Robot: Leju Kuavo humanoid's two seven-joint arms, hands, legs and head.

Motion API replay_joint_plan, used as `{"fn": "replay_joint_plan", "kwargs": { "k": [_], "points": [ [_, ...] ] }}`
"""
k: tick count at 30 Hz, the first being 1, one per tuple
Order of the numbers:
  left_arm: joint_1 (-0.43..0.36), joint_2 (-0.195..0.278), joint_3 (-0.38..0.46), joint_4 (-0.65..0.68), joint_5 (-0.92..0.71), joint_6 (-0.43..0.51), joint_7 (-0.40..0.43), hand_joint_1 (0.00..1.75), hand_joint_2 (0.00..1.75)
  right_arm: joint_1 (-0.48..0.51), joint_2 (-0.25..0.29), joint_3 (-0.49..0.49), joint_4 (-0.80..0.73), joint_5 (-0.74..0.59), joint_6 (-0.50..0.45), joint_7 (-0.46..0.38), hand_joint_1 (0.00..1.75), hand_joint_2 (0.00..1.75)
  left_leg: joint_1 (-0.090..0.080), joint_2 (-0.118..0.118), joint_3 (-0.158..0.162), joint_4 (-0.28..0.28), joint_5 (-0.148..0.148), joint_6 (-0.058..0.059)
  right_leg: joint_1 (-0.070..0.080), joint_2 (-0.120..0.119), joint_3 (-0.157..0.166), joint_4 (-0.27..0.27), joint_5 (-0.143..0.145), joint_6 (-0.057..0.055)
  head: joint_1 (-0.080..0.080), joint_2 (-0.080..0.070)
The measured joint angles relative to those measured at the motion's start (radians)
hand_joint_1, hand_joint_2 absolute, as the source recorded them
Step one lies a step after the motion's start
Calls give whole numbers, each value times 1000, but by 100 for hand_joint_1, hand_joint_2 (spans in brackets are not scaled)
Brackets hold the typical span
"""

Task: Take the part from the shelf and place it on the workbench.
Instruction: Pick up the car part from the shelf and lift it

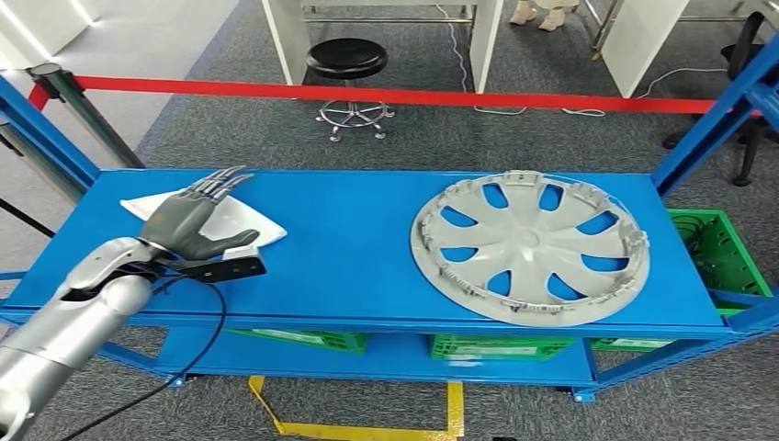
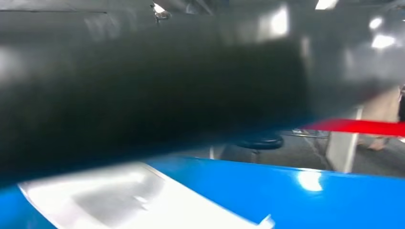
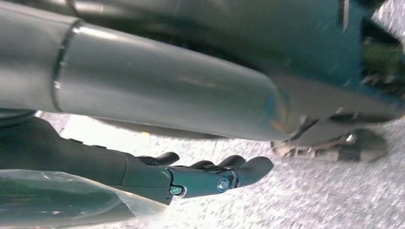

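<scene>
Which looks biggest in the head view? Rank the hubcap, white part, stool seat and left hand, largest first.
1. hubcap
2. white part, partly under the hand
3. left hand
4. stool seat

Setting: an industrial workshop or robot test bay.
Racking: a blue steel shelf unit [image 1: 367, 276] with angled blue uprights, green plastic crates [image 1: 716, 253] stowed on its lower level.
Stock: a grey plastic wheel cover [image 1: 531, 246] lying flat on the blue deck, an automotive part.
Floor: grey carpet marked with yellow tape [image 1: 358, 427].
Barrier: a red belt [image 1: 413, 95] stretched across the bay.
Beyond: white workbench legs [image 1: 289, 37] and a black swivel stool [image 1: 347, 62].
</scene>
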State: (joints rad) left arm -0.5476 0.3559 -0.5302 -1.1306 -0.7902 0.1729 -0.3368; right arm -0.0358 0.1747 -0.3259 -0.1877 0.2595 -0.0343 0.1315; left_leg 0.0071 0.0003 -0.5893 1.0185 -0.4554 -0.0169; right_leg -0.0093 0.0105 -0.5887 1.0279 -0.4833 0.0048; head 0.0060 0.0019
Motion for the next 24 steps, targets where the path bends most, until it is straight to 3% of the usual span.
{"fn": "replay_joint_plan", "kwargs": {
  "k": [2,5,6,7,8,11,13,15,17,18,20,21,22,23,24],
  "points": [
    [1,44,-9,1,-31,16,-8,0,175,2,0,0,0,1,3,0,0,0,2,1,-13,36,-27,-11,-3,0,1,-3,3,-13,-2,0],
    [5,99,-20,7,-54,36,-15,0,175,3,0,0,0,3,7,0,0,0,3,0,-95,220,-117,-21,-3,0,2,-4,2,-23,-3,0],
    [9,112,-23,9,-58,39,-15,0,175,3,0,0,0,3,7,0,0,0,3,0,-118,270,-131,-22,-2,0,2,-4,2,-24,-3,0],
    [11,122,-27,12,-64,41,-14,0,175,3,0,0,0,3,7,0,0,0,3,0,-126,284,-124,-21,-1,0,3,-4,1,-24,-3,0],
    [13,131,-31,14,-70,43,-13,0,175,3,0,0,0,4,7,0,0,0,3,0,-117,259,-99,-19,-1,0,4,-4,1,-24,-3,0],
    [12,165,-39,19,-92,54,-11,0,175,2,0,0,0,6,8,-1,0,0,1,0,-30,64,-4,-9,2,2,6,-2,-1,-21,-3,0],
    [10,188,-41,27,-109,64,-11,0,175,2,0,0,0,10,9,-4,0,0,-3,-1,-7,5,6,-4,5,3,0,-2,-1,-14,-2,0],
    [8,208,-42,36,-121,69,-12,0,175,3,-1,0,0,13,9,-8,0,0,-2,-1,-8,-2,5,3,6,3,-3,-4,-2,-5,-2,0],
    [8,225,-42,42,-124,70,-13,0,175,3,-1,0,0,15,9,-11,0,0,3,-1,-5,-9,9,14,7,0,-17,22,-24,6,0,0],
    [8,233,-42,45,-123,69,-14,0,175,3,-2,0,0,15,9,-12,0,0,5,0,-4,-11,10,19,7,-1,-38,64,-49,10,1,0],
    [12,243,-43,53,-122,65,-15,0,175,2,-2,0,0,16,9,-13,0,0,5,0,-4,-12,10,24,6,-3,-100,197,-111,15,3,0],
    [15,247,-45,57,-122,62,-15,0,175,3,-3,0,0,17,9,-13,0,0,5,1,-4,-11,10,24,6,-3,-129,254,-128,16,3,0],
    [17,250,-47,61,-122,60,-16,0,175,4,-4,0,0,18,9,-13,0,0,4,0,-3,-11,10,25,6,-3,-144,282,-128,16,3,0],
    [18,252,-48,63,-124,58,-17,0,175,4,-4,0,0,19,9,-12,0,0,4,0,-3,-11,9,24,6,-3,-139,268,-108,15,4,0],
    [19,255,-49,65,-127,55,-18,0,175,4,-5,0,0,20,9,-12,0,0,4,-1,-1,-10,9,24,6,-3,-114,213,-73,12,4,0]
  ]
}}
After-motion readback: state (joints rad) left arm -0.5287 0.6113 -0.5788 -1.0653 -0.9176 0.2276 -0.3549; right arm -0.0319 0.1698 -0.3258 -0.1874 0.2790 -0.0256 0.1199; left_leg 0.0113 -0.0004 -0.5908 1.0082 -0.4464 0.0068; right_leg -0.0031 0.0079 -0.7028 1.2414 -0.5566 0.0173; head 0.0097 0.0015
